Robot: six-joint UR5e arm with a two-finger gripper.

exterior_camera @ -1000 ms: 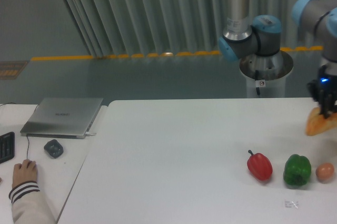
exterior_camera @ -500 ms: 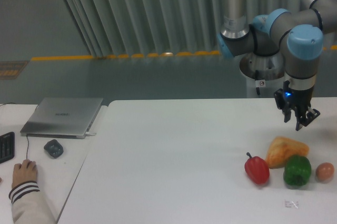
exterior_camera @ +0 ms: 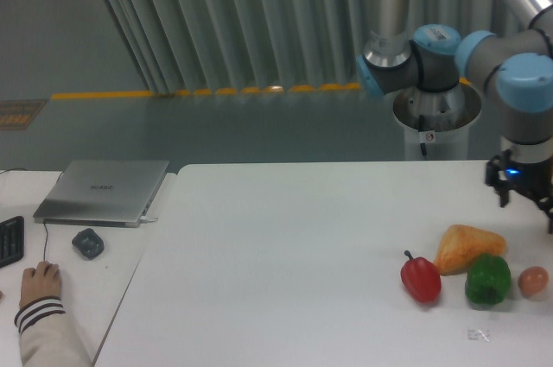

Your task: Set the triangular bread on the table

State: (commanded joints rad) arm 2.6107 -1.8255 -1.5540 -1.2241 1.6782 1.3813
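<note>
The triangular bread point(exterior_camera: 467, 245), golden-orange and glossy, lies on the white table point(exterior_camera: 285, 255) at the right, just behind the red pepper point(exterior_camera: 421, 276) and touching the green pepper point(exterior_camera: 487, 278). My gripper point(exterior_camera: 526, 201) hangs above the table to the right of and above the bread, apart from it. Its fingers are spread and hold nothing.
A small tan egg-like ball point(exterior_camera: 533, 280) sits right of the green pepper. The arm's base point(exterior_camera: 436, 117) stands behind the table. On the adjoining desk at left are a grey laptop point(exterior_camera: 104, 191), a mouse point(exterior_camera: 87, 243), a keyboard edge and a person's hand point(exterior_camera: 39, 282).
The bread went from held at the far right edge to lying on the table by the peppers. The gripper let go, rose, and has now moved right, away from the bread.
</note>
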